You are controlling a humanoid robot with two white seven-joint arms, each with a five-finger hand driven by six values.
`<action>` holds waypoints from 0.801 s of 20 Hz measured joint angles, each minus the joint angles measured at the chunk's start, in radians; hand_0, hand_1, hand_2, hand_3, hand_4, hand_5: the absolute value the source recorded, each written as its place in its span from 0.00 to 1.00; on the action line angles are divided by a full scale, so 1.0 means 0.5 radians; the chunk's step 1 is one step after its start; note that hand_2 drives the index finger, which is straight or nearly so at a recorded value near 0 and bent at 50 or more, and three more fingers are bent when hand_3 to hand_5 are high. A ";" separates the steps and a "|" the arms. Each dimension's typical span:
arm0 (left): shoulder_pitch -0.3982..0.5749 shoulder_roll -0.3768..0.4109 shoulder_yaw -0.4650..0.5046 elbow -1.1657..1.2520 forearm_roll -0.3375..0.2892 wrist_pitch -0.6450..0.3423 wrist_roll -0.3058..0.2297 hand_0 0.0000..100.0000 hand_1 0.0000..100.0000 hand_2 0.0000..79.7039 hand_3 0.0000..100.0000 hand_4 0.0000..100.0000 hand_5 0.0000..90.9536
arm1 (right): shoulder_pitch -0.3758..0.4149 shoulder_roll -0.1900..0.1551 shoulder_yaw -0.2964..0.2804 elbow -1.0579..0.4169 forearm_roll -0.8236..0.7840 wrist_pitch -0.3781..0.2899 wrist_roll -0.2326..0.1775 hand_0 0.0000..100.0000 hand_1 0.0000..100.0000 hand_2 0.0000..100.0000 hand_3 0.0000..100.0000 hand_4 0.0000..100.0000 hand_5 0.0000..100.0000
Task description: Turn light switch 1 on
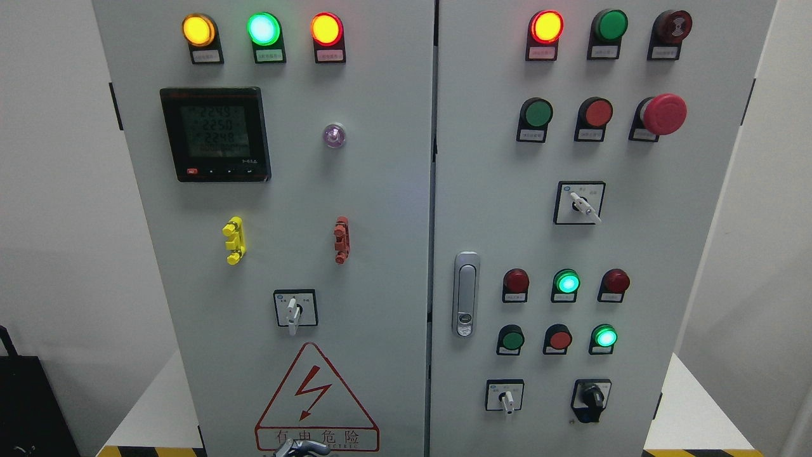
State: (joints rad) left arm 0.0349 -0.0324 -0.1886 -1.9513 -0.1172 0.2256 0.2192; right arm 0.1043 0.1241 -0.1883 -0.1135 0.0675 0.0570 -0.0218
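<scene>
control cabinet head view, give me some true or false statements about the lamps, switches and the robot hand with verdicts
1. All three lamps atop the left door are lit. True.
2. The mushroom stop button is green. False: it is red.
3. The door handle sits on the right door's left edge. True.
4. A robot hand is pressing a right-door button. False: only a grey hand part shows at the bottom edge, below the warning triangle, touching no control.
5. The meter screen is blank. False: it shows digits.
</scene>
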 measured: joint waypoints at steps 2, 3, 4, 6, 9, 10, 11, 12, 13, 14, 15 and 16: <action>-0.021 -0.008 -0.003 -0.024 -0.007 0.026 0.029 0.42 0.79 0.62 0.75 0.88 0.86 | 0.000 0.000 0.000 0.000 0.000 0.000 0.000 0.00 0.00 0.00 0.00 0.00 0.00; -0.029 -0.013 -0.005 -0.035 -0.009 0.034 0.038 0.42 0.79 0.62 0.75 0.88 0.86 | 0.000 0.000 0.000 0.000 0.000 0.000 0.000 0.00 0.00 0.00 0.00 0.00 0.00; -0.035 -0.019 -0.006 -0.044 -0.011 0.036 0.044 0.42 0.79 0.62 0.75 0.88 0.86 | 0.000 0.000 0.000 0.000 0.000 0.000 0.000 0.00 0.00 0.00 0.00 0.00 0.00; -0.045 -0.031 -0.008 -0.061 -0.013 0.040 0.068 0.43 0.79 0.62 0.75 0.88 0.86 | 0.000 0.000 0.000 0.000 0.000 0.000 0.000 0.00 0.00 0.00 0.00 0.00 0.00; -0.056 -0.050 -0.011 -0.079 -0.015 0.052 0.172 0.44 0.81 0.63 0.78 0.90 0.87 | 0.000 0.000 0.000 0.000 0.000 0.000 0.000 0.00 0.00 0.00 0.00 0.00 0.00; -0.058 -0.056 -0.012 -0.083 -0.016 0.052 0.205 0.41 0.81 0.64 0.79 0.91 0.87 | 0.000 0.000 0.001 0.000 0.000 0.000 0.000 0.00 0.00 0.00 0.00 0.00 0.00; -0.060 -0.061 -0.014 -0.087 -0.016 0.053 0.232 0.40 0.81 0.65 0.79 0.91 0.88 | 0.000 0.000 0.001 0.000 0.000 0.000 0.000 0.00 0.00 0.00 0.00 0.00 0.00; -0.061 -0.067 -0.016 -0.091 -0.016 0.053 0.255 0.38 0.81 0.65 0.80 0.92 0.88 | 0.000 0.000 0.001 0.000 0.000 0.000 0.000 0.00 0.00 0.00 0.00 0.00 0.00; -0.063 -0.072 -0.018 -0.095 -0.016 0.054 0.271 0.37 0.81 0.66 0.80 0.92 0.88 | 0.000 0.000 0.001 0.000 0.000 0.000 0.000 0.00 0.00 0.00 0.00 0.00 0.00; -0.064 -0.079 -0.020 -0.098 -0.017 0.054 0.293 0.35 0.81 0.67 0.81 0.92 0.89 | 0.000 0.000 0.001 0.000 0.000 0.000 0.000 0.00 0.00 0.00 0.00 0.00 0.00; -0.065 -0.084 -0.021 -0.101 -0.017 0.054 0.317 0.33 0.81 0.69 0.82 0.93 0.89 | 0.000 0.000 0.001 0.000 0.000 0.000 0.000 0.00 0.00 0.00 0.00 0.00 0.00; -0.066 -0.089 -0.023 -0.104 -0.018 0.054 0.328 0.33 0.80 0.69 0.83 0.93 0.90 | 0.000 0.000 0.001 0.000 0.000 0.000 0.000 0.00 0.00 0.00 0.00 0.00 0.00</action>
State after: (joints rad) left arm 0.0019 -0.0771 -0.2002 -2.0032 -0.1262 0.2525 0.3832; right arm 0.1043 0.1242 -0.1878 -0.1135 0.0675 0.0570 -0.0218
